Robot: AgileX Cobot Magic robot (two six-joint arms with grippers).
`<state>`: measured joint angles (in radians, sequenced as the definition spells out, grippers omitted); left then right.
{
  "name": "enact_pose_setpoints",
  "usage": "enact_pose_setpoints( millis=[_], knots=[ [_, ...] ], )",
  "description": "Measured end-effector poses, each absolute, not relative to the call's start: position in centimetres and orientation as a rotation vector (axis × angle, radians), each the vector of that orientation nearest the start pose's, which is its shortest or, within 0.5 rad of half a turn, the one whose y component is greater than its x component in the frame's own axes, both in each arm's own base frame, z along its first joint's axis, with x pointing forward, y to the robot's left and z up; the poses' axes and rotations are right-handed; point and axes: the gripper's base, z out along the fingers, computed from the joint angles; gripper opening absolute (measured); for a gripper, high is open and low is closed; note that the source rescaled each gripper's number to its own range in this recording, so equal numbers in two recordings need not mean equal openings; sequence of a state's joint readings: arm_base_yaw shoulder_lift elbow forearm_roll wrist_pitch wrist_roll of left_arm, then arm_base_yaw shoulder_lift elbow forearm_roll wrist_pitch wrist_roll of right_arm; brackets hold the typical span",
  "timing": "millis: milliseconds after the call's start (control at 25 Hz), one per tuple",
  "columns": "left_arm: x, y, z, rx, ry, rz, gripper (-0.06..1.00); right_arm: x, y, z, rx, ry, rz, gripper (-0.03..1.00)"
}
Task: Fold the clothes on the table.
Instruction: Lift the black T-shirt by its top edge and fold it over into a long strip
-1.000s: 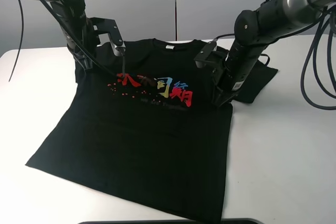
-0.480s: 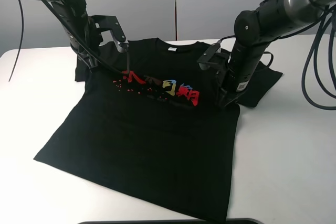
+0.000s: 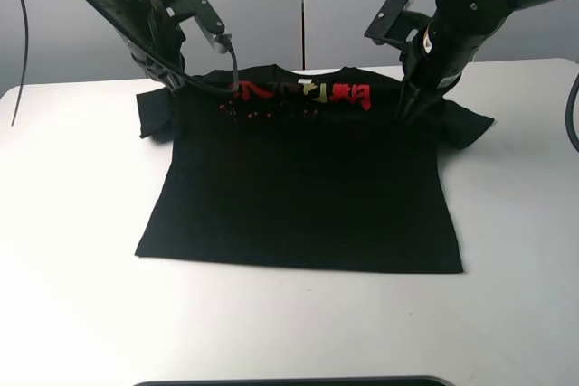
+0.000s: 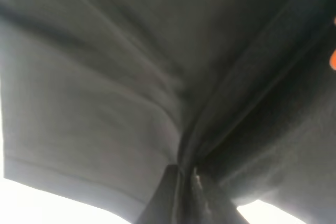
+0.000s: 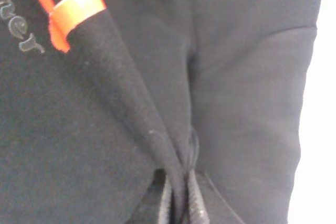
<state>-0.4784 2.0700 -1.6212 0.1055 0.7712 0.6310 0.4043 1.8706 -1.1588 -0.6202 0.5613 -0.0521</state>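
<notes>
Two pinches, both tight on cloth. Left fingers pressed together on a gathered ridge of black shirt, close to a hemmed sleeve edge. Right fingers likewise clamped on a narrow fold, just beside the orange-red end of the print and some small grey lettering. From above: one pinch at each end of the print, up at the shoulder line, cloth there raised a little off the counter. Below that, shirt body flat and smooth, bottom hem straight and nearest the camera. Short sleeves out to either side: left sleeve, right sleeve. Shirt around mid-counter, toward the far edge, bare white all round.
</notes>
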Motion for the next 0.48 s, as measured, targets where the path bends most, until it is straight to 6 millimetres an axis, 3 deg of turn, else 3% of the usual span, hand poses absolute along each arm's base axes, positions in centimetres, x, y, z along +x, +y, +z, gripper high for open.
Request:
enact_pose_setpoints(
  millis=[240,480],
  knots=[
    [40.6,-20.5,25.6,1.346,2.119,0.144,0.0,37.8,12.0,22.0,-1.017,2.23,-0.618,0.0],
    [39.5,-20.1,29.5,1.278,2.051,0.129,0.0,37.4,11.9,27.0,-0.961,2.112,-0.619,0.0]
  ],
)
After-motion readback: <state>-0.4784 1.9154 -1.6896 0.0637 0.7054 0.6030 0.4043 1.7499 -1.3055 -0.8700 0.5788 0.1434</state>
